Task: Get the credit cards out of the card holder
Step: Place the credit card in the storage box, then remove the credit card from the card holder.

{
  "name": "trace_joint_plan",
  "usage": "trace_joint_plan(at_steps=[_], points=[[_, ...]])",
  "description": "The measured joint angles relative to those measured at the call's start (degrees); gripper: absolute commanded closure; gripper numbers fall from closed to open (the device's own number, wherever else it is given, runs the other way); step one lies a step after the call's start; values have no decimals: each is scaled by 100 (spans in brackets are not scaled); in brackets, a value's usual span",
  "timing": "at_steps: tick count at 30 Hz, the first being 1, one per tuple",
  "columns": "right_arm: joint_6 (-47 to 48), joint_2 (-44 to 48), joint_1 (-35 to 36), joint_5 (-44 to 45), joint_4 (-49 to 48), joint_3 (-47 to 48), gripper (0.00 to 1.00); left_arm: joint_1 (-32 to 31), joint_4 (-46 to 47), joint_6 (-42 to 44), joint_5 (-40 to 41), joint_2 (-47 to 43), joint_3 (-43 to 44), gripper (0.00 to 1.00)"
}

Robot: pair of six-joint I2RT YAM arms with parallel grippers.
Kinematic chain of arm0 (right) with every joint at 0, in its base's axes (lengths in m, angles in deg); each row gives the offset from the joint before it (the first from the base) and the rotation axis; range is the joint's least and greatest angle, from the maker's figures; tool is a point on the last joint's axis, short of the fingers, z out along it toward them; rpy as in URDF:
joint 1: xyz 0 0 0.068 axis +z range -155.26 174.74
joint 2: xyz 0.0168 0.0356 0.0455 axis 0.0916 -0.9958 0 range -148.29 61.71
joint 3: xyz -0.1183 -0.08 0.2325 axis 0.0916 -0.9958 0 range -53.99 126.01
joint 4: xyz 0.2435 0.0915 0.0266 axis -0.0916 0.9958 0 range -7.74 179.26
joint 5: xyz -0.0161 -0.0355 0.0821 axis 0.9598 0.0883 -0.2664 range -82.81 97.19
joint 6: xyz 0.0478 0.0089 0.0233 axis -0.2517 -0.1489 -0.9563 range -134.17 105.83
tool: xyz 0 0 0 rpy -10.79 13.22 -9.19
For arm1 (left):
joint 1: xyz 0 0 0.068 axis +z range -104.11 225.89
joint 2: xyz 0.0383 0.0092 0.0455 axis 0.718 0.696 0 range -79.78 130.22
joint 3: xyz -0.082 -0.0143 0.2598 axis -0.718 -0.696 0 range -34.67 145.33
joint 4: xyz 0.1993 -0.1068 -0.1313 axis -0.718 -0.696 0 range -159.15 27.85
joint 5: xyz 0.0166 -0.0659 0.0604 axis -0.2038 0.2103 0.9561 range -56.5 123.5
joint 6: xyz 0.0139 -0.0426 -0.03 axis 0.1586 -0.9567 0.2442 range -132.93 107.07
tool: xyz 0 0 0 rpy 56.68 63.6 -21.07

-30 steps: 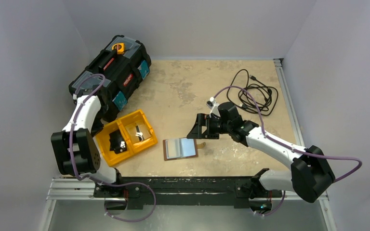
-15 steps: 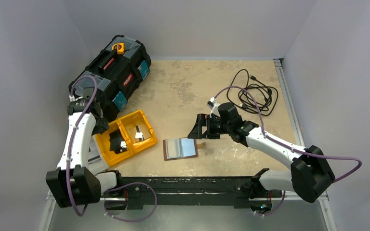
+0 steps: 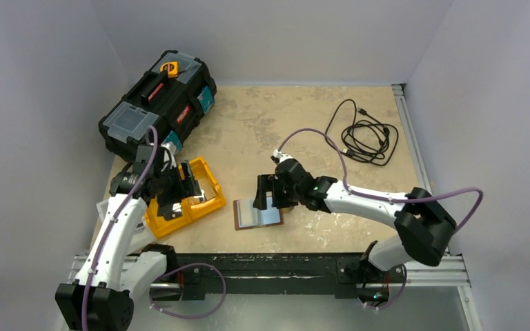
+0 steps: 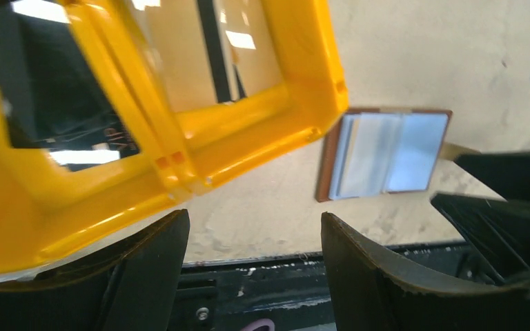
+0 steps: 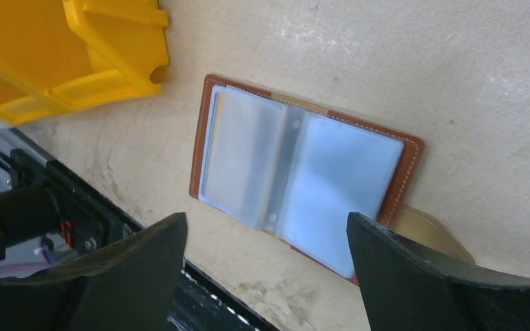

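Note:
The card holder point(image 3: 258, 214) lies open and flat on the table, pale grey-blue inside with a brown border. It also shows in the right wrist view point(image 5: 303, 172) with its snap tab point(image 5: 429, 229), and in the left wrist view point(image 4: 386, 153). I cannot tell whether cards sit in its sleeves. My right gripper point(image 3: 266, 195) is open and empty, hovering just above the holder's far right part point(image 5: 266, 224). My left gripper point(image 3: 185, 183) is open and empty above the orange tray point(image 3: 153, 219), left of the holder point(image 4: 255, 234).
The orange tray point(image 4: 200, 131) point(image 5: 62, 55) has two compartments holding dark card-like pieces. A black toolbox point(image 3: 155, 103) stands at the far left. A coiled black cable point(image 3: 366, 134) lies at the far right. The black rail point(image 3: 269, 265) runs along the near edge.
My left arm has swung from beside the toolbox to over the orange tray. My right gripper has moved left and nearer, to just above the card holder.

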Motion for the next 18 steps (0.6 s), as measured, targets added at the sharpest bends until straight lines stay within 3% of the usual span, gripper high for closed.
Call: trace_joint_plan(at_steps=[10, 18], points=[[-450, -1620, 798, 1239, 345, 1473, 51, -422, 616, -170, -1222, 7, -450, 32], [-603, -2050, 938, 1698, 929, 1659, 53, -787, 1084, -723, -1320, 15, -907, 32]])
